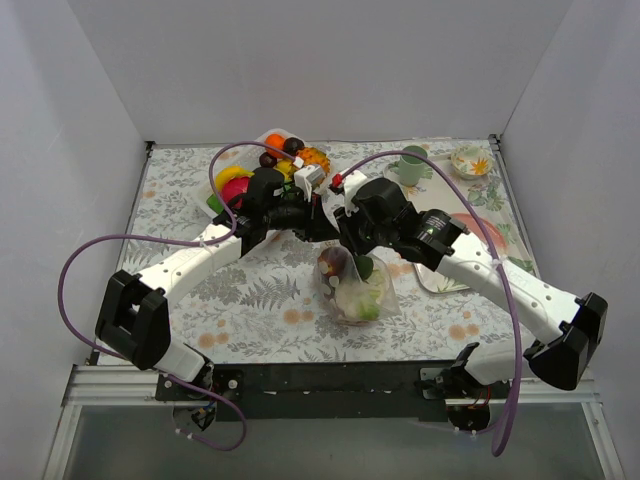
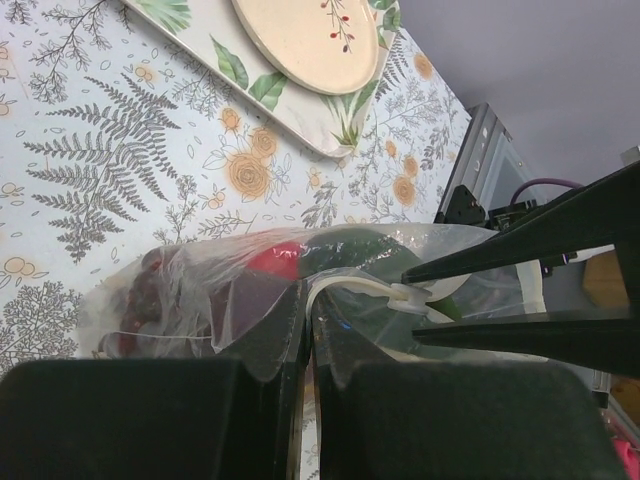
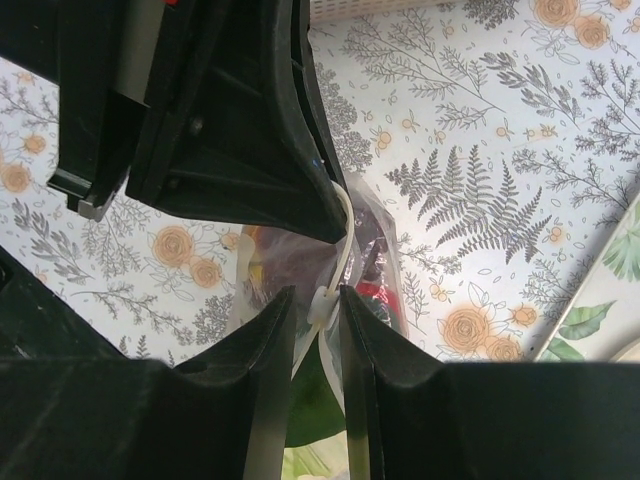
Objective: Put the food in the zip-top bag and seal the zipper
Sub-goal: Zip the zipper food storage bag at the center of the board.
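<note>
- Pinching the mouth edge of the zip-top bag (image 1: 355, 290), the left gripper (image 2: 308, 312) has its fingers pressed nearly together on the film.
- The right gripper (image 3: 317, 305) faces it, fingers narrow, with the white zipper (image 2: 345, 285) between their still-open tips.
- The bag lies mid-table on the fern-print tablecloth (image 1: 260, 300). A red fruit (image 2: 275, 262), grape bunch (image 2: 140, 295) and pale leafy vegetable (image 1: 355, 302) show inside.
- A white tray (image 1: 278, 133) of toy food stands behind.

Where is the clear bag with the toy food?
In the top view, the zip-top bag sits mid-table, just left of the tray, with the left claw pinching its top edge and the right claw still open around it.
</note>
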You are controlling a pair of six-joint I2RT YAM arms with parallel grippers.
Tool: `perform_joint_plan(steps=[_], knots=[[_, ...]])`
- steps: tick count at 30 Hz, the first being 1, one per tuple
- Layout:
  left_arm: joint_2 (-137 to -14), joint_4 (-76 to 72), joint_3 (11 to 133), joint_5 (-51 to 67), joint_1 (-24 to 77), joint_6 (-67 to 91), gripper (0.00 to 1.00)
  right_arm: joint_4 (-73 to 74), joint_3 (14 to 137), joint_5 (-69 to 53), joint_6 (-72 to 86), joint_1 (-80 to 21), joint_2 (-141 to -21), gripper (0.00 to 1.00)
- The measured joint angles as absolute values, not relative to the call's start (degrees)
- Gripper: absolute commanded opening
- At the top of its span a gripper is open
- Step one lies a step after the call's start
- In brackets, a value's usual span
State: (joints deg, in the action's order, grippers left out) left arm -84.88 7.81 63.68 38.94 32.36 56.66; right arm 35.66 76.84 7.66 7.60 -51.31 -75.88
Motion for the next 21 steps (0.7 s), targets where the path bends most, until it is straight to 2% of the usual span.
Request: perform_joint_plan(steps=[6, 7, 10, 21], knots=[[-85.0, 8.8, 64.0, 39.0, 32.2, 57.9, 0.0, 36.4, 77.2, 9.3, 7.5, -51.9, -77.2, 0.25], [-85.0, 9.0, 64.2, 39.0, 32.1, 58.1, 0.0, 36.4, 77.2, 9.6, 7.4, -52.0, -77.3, 0.19], [-85.1, 9.1, 64.6, 39.4, 31.6, 58.9, 0.0, 36.4, 77.3, 10.6, 7.3, -52.3, -77.4, 0.13], [-86.5, 8.1, 64.7, 40.3, 27.9, 66.3, 0.0, 35.7, 77.3, 12.1, 7.2, -52.5, -77.4, 0.11]])
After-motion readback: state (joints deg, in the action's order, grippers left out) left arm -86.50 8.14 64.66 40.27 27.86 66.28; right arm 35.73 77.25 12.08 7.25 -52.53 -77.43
